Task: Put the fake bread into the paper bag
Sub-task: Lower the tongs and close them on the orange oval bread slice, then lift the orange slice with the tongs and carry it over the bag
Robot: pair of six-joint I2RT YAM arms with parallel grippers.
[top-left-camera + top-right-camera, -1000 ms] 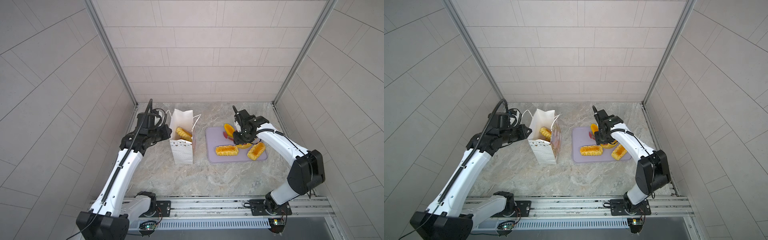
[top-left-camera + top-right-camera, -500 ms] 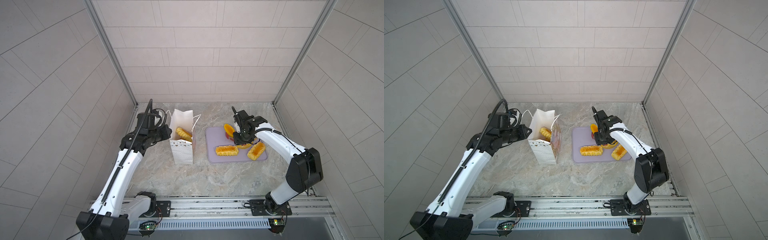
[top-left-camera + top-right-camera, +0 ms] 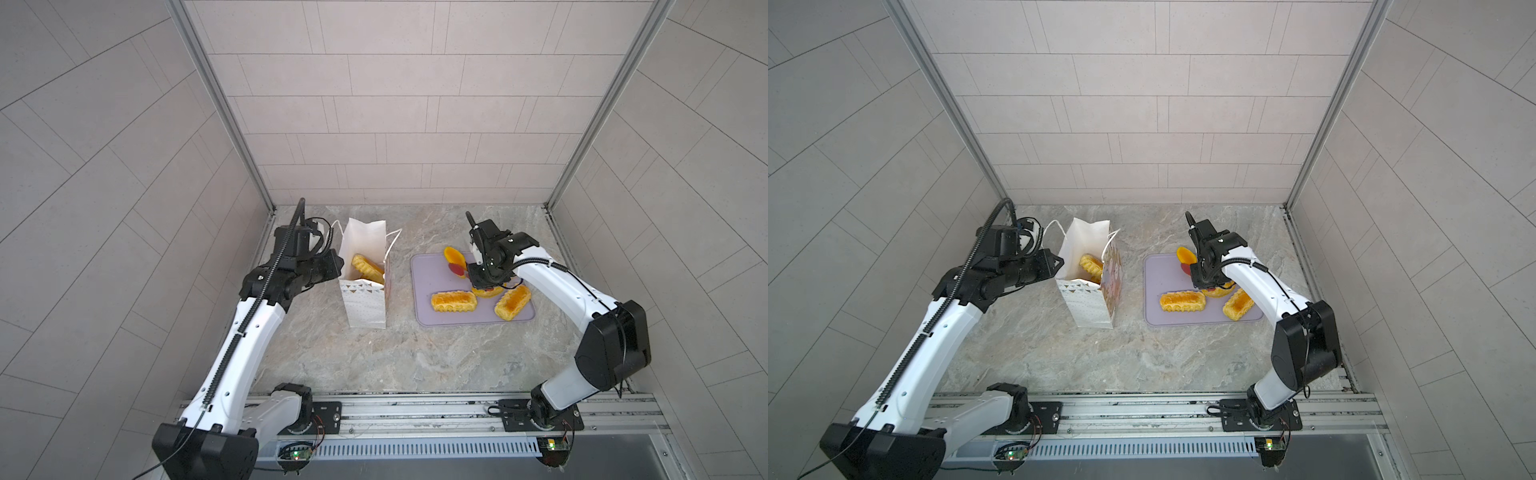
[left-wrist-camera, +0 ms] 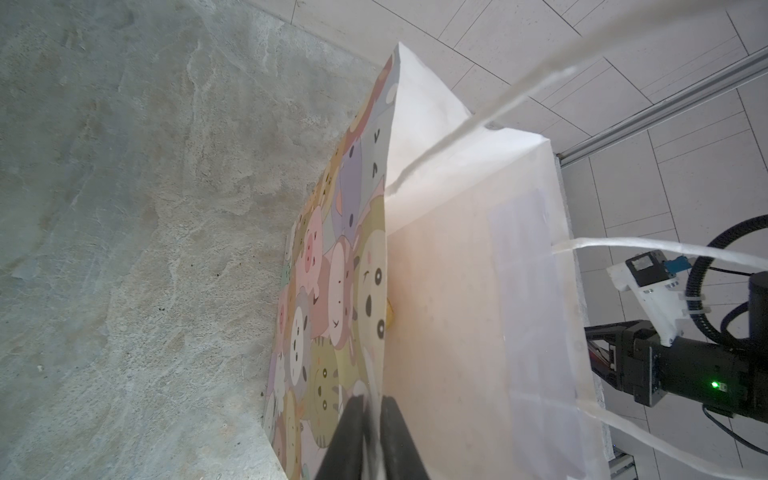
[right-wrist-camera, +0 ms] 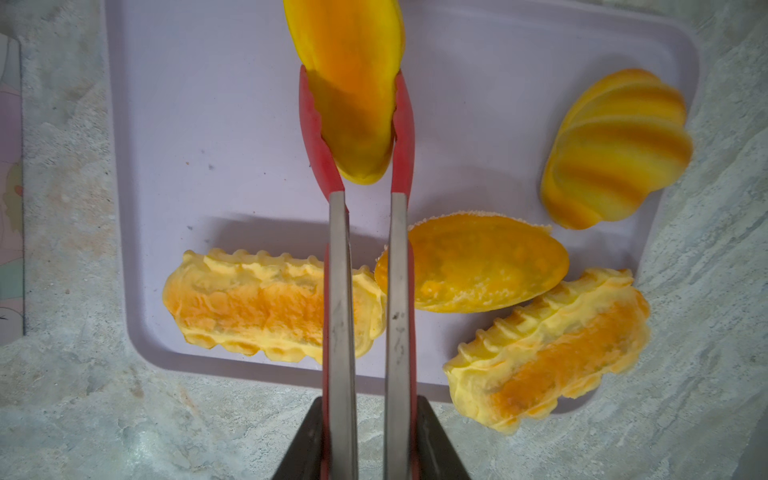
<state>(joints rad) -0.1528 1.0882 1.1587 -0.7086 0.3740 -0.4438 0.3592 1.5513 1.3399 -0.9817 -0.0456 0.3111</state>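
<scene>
Both top views first: the paper bag (image 3: 365, 303) stands upright on the tabletop (image 3: 374, 365), left of the lilac tray (image 3: 424, 270), and one ridged loaf (image 3: 1091, 266) is already inside it.

Left wrist view: the left end effector (image 4: 372, 440) is pinched narrow on the bag's rim, apparently keeping the mouth open.

Right wrist view: the right end effector (image 5: 370, 436) squeezes red tongs (image 5: 340, 291), whose tips clamp a smooth bun (image 5: 353, 104) at the tray's far edge. Four pieces of fake bread lie there: two more loaves (image 5: 270, 303), an oval bun (image 5: 473, 266) and a ribbed bun (image 5: 615, 149).

Early days, I'd say, with five left to bag.
</scene>
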